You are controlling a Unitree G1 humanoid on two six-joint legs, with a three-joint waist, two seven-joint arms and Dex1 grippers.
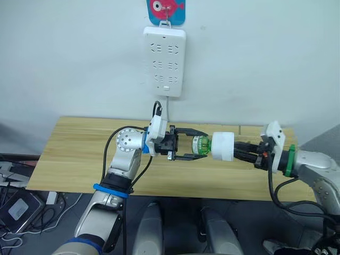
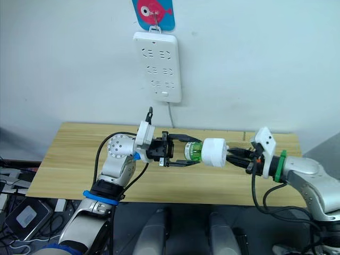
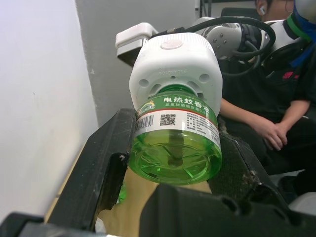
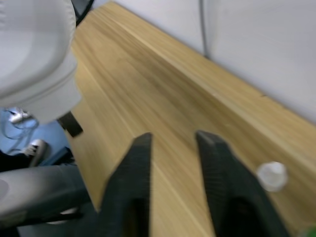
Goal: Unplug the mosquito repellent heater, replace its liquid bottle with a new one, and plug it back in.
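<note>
Mid-air above the wooden table (image 1: 79,159), the mosquito repellent heater (image 1: 222,146) hangs between both arms. The left gripper (image 1: 197,147) has its fingers clamped on the green liquid bottle (image 3: 175,143) screwed into the heater. The right gripper (image 1: 241,150) is beside the heater; its fingers hold nothing. Behind, a white power strip (image 1: 164,60) hangs on the wall.
</note>
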